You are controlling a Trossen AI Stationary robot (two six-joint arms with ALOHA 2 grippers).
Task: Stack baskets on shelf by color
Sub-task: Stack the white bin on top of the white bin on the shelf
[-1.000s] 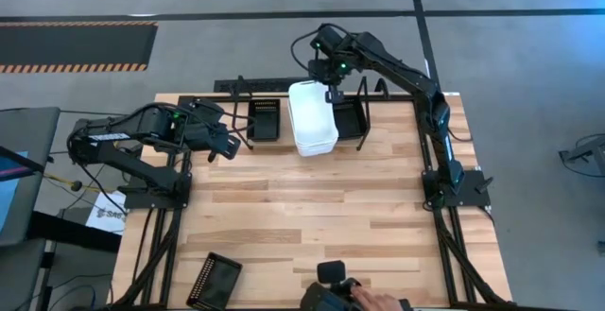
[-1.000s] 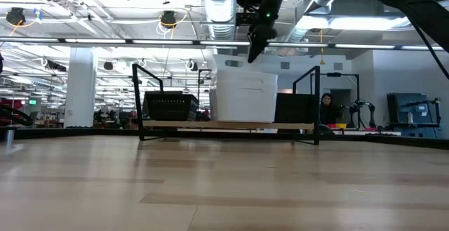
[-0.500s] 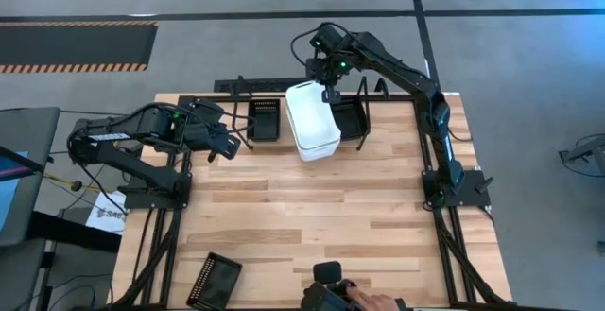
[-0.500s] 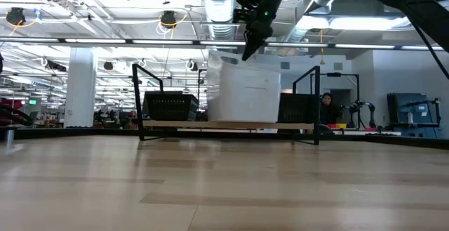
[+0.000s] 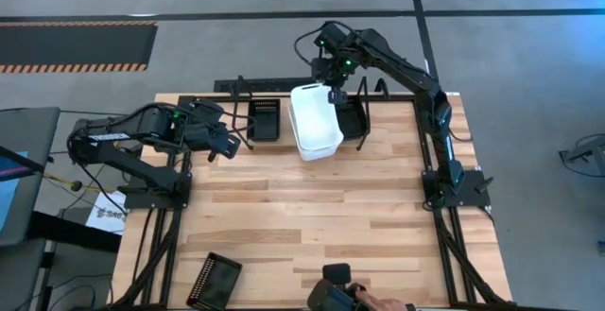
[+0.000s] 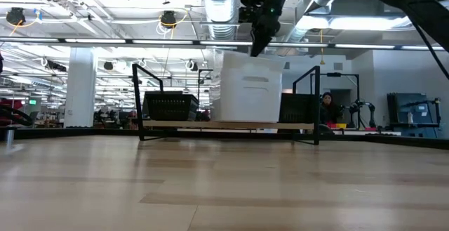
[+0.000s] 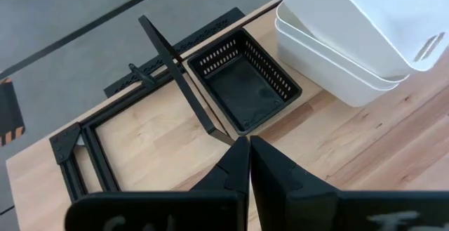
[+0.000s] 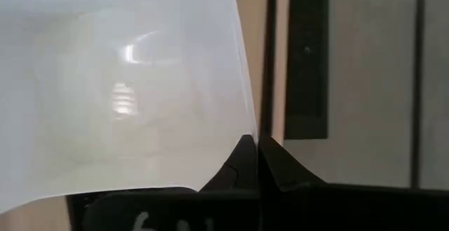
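**A:** From above first. Where to look?

**B:** At the right gripper (image 5: pixel 333 94), pinched tight on the back rim of the top white basket (image 5: pixel 317 122), over the middle of the shelf (image 5: pixel 248 85).

**A:** How to do this bit well?

**B:** Go down slowly. Flatten out the tilt and line up the corners. Let go only once snug inside the white ones below.

**A:** And from table height?

**B:** Held from above, hanging a bit crooked between the upright loops. Mind the left black basket (image 6: pixel 170 106) and the right black basket (image 6: pixel 296 108), just beside on the shelf. No bumping them.

**A:** From the left wrist?

**B:** Left gripper (image 7: pixel 249 143) closed on nothing, waiting near the shelf's left end. Shows the two lower white baskets (image 7: pixel 337 76) sitting one inside the other, with the top one leaning on them.

**A:** From the right wrist?

**B:** Mostly white plastic, with the fingers squeezed together on the rim. Watch the dark shelf bar close by.

**A:** Anything else around?

**B:** Just a loose black basket (image 5: pixel 213 280) at the near left corner, well apart. Not in the way.
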